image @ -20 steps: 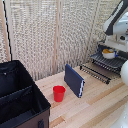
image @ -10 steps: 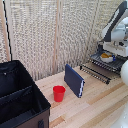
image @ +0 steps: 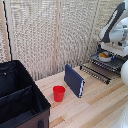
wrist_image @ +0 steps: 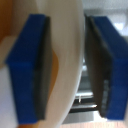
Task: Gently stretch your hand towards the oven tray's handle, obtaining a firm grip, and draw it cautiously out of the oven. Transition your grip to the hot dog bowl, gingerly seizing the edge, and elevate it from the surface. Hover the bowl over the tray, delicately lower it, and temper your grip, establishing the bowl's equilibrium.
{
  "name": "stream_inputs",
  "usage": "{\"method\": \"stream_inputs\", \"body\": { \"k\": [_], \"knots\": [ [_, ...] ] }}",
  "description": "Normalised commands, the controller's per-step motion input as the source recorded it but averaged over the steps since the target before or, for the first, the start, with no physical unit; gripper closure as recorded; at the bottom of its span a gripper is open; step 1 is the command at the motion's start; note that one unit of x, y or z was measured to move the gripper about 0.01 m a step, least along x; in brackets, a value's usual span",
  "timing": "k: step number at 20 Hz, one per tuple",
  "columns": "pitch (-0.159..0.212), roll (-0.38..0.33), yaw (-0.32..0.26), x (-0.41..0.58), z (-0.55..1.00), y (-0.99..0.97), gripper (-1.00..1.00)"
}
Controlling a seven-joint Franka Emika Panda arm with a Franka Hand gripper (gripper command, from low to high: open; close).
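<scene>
At the lower left of the exterior frame, nearest the camera, sits a big black fabric case (image: 20, 97) with its top open. Just beyond it, near the frame's centre, a red plastic cup (image: 59, 93) stands upright on the light wooden table (image: 95, 107). Right beside the cup, toward the exterior view's right, a dark blue flat panel (image: 74, 80) stands tilted on its edge. Farther back and to the right, a long narrow black wire rack (image: 95, 73) lies along the table in front of the oven tray (image: 116, 63), a dark slatted tray at the right edge of the frame. The hot dog bowl (image: 104, 57), small and white with yellow-orange food inside, is at the tray; whether it rests on the slats or hangs just above them cannot be told. The gripper (image: 111, 48) of the white arm is directly over the bowl, in the upper right of the frame. A pale slatted screen (image: 50, 35) closes off the background.

In the wrist view the two blue fingers with dark pads (wrist_image: 45, 70) stand on either side of the bowl's cream rim (wrist_image: 70, 65). The jaws are narrowly spaced with the rim between them; one pad lies against it, the other looks very close, and the grip is opening from the rim. Dark slats show beyond the fingers.
</scene>
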Motion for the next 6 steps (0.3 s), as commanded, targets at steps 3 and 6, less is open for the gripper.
{"method": "stream_inputs", "body": {
  "k": [3,6],
  "knots": [
    [0.074,-0.056,-0.087,0.050,0.73,0.00,-1.00],
    [0.109,-0.027,-0.112,0.129,0.81,0.00,-1.00]
  ]
}}
